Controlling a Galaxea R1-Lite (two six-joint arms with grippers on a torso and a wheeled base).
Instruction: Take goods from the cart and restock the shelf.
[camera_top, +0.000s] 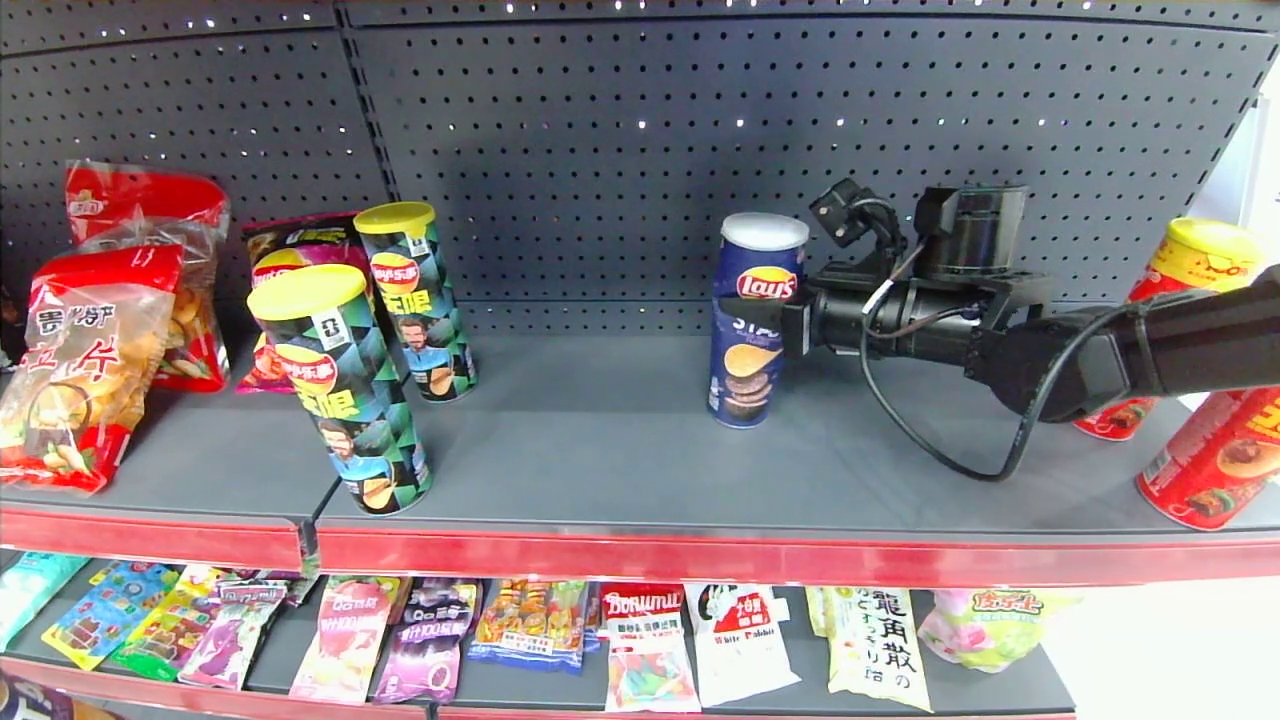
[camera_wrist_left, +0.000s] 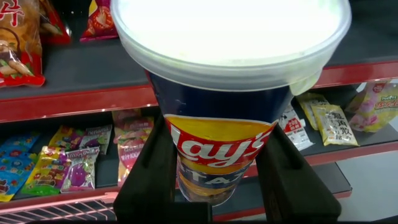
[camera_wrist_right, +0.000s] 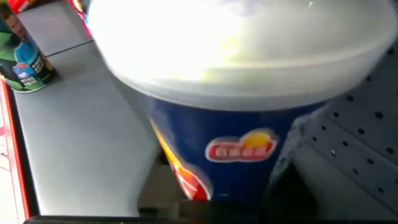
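A blue chip can (camera_top: 755, 320) with a white lid stands upright in the middle of the grey upper shelf (camera_top: 620, 450). My right gripper (camera_top: 765, 325) reaches in from the right and is shut on this can's middle. In the right wrist view the same can (camera_wrist_right: 236, 130) sits close up, with a dark finger (camera_wrist_right: 292, 168) beside it. A second blue chip can (camera_wrist_left: 224, 99) is held upright in my left gripper (camera_wrist_left: 217, 186), its black fingers (camera_wrist_left: 146, 177) pressing both sides. Behind it lies the shelf front.
Two green-black cans with yellow lids (camera_top: 345, 390) (camera_top: 415, 300) stand left of centre, with red snack bags (camera_top: 80, 370) further left. Red cans (camera_top: 1215, 455) (camera_top: 1190, 290) occupy the right end. Free shelf floor lies between the green cans and the blue can. Candy packets (camera_top: 640, 650) fill the lower shelf.
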